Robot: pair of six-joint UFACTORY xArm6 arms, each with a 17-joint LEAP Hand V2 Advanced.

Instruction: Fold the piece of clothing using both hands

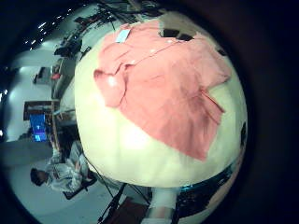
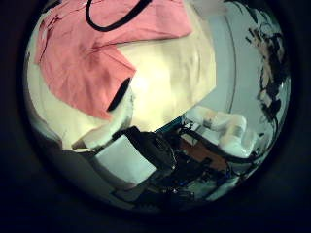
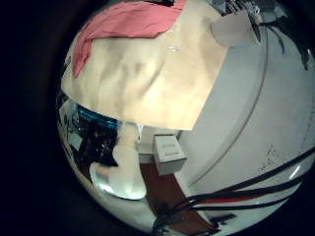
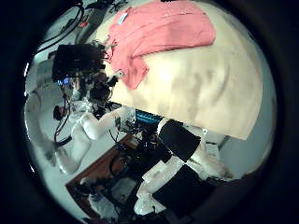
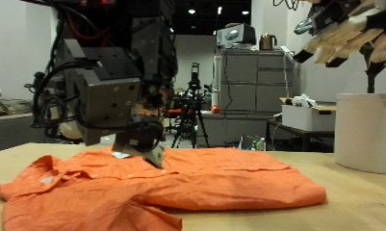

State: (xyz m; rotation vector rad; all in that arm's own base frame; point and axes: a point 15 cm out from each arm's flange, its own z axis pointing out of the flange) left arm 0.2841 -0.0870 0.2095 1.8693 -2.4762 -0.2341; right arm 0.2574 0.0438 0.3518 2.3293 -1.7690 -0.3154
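An orange shirt (image 5: 180,183) lies spread flat on the table (image 5: 359,207), collar side toward my left hand. My right hand (image 5: 347,34) is raised high, away from the shirt, fingers spread and empty. The shirt shows whole in the left little finger side palm view (image 1: 168,89). It shows in part in the left thumb side palm view (image 2: 92,53), the right little finger side palm view (image 3: 123,25) and the right thumb side palm view (image 4: 159,33).
A white cylinder (image 5: 366,130) stands at the table's edge below my right hand. Metal cabinets and stands (image 5: 250,96) are behind the table. Bare tabletop (image 4: 210,84) lies beside the shirt.
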